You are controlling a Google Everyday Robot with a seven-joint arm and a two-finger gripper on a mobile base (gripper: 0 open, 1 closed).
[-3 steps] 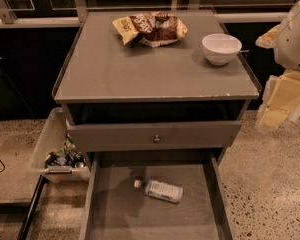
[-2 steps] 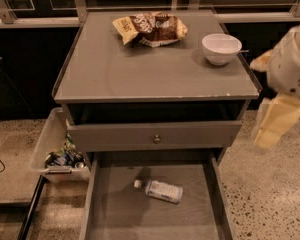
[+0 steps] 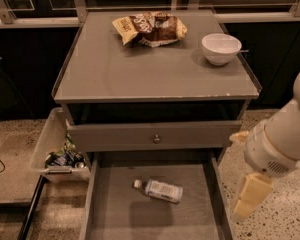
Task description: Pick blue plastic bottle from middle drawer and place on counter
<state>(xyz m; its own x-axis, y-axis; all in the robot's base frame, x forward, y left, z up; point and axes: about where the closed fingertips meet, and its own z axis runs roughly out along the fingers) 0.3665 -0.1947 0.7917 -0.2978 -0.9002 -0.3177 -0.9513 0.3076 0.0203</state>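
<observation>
The blue plastic bottle (image 3: 160, 190) lies on its side on the floor of the open middle drawer (image 3: 115, 216), white cap pointing left. The counter (image 3: 155, 71) is the grey cabinet top above it. My gripper (image 3: 247, 204) hangs from the white arm at the lower right. It is outside the drawer's right wall, to the right of the bottle and apart from it, and holds nothing that I can see.
A brown-and-yellow snack bag (image 3: 150, 28) and a white bowl (image 3: 220, 48) sit at the back of the counter. A closed drawer front with a round knob (image 3: 156, 139) is above the open drawer. A plastic bin (image 3: 52, 149) of clutter stands at the left.
My arm has come down and in from the right side of the counter to beside the open drawer's right wall. The bottle has not moved.
</observation>
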